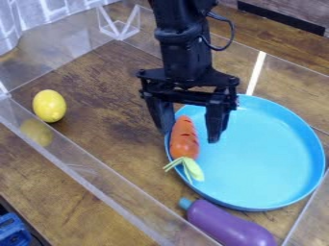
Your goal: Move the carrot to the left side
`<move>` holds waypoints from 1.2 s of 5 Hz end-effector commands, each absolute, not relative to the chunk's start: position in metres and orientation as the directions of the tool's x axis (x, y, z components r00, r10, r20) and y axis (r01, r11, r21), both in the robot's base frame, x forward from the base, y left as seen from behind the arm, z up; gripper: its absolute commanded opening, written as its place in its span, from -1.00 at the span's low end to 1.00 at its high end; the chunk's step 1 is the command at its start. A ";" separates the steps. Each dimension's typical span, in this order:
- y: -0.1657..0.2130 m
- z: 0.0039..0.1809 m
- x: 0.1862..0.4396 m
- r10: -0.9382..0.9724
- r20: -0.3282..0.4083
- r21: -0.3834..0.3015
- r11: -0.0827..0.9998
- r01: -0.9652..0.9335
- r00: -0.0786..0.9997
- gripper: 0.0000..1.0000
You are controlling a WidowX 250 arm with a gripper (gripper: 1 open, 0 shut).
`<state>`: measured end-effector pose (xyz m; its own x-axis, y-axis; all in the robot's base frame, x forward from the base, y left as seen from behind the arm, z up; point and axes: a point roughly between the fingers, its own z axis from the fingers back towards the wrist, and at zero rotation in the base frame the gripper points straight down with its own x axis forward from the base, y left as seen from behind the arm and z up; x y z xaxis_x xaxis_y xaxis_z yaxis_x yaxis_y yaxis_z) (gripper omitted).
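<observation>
The carrot (186, 140) is small and orange with a yellow-green leafy top pointing toward the front. It lies on the left edge of the blue plate (270, 159). My black gripper (188, 123) points down over the carrot's upper end, open wide, with one finger on each side of it. The fingertips hang at about the carrot's level, and I cannot tell whether they touch it. Nothing is held.
A yellow lemon (49, 105) sits on the wooden table at the left. A purple eggplant (229, 226) lies at the front, by the plate's rim. A clear plastic wall (90, 163) runs along the front left side.
</observation>
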<state>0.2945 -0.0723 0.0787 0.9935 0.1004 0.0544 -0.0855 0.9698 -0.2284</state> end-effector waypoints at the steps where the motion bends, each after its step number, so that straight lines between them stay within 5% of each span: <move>1: -0.079 0.084 0.300 -0.002 0.089 -0.224 0.974 0.022 0.996 1.00; 6: -0.062 0.044 0.314 -0.081 0.093 -0.206 0.974 0.098 0.992 1.00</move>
<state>0.3026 -0.0654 0.0301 0.9950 -0.0930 0.0378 0.0987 0.9742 -0.2031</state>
